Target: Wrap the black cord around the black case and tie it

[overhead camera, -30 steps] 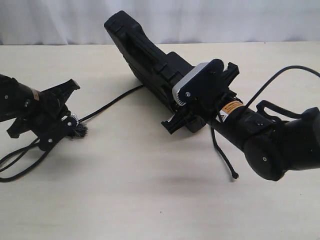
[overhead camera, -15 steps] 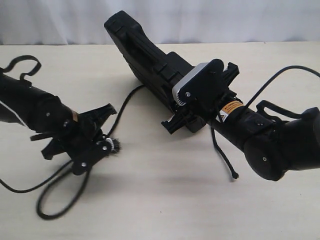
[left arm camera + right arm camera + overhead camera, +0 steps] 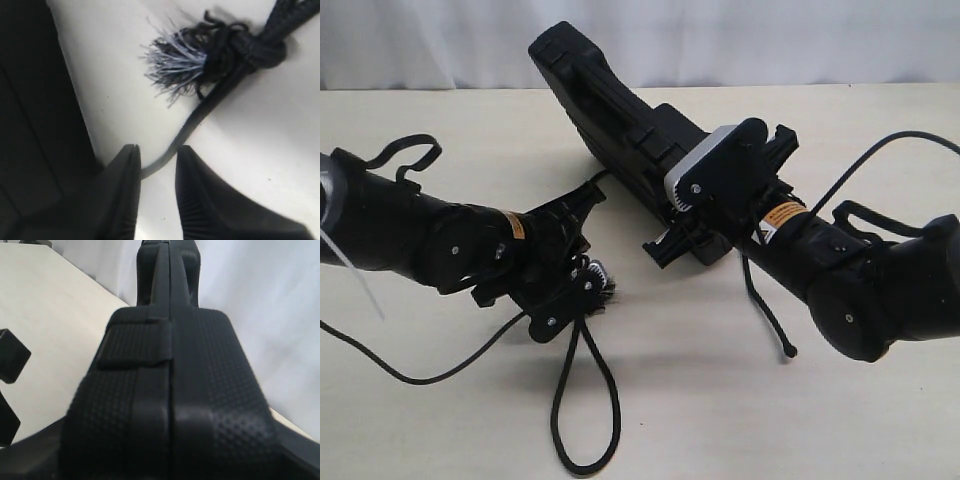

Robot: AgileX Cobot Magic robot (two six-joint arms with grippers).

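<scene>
While aslant, black case (image 3: 605, 100) in fingers (image 3: 662, 250).

Matte black case (image 3: 610, 110) tilted on edge; braided black cord (image 3: 240, 47), knot and frayed grey tuft, looped nearby.

Soft, even light from above washes the pale table (image 3: 720, 430), leaving only faint shadows beneath my arms. Close up, my left fingers (image 3: 120, 200) blur; the black cord (image 3: 250, 47) lies soft-focused on glaring white. The black case (image 3: 210, 390) looms dark, its far end hazy.
</scene>
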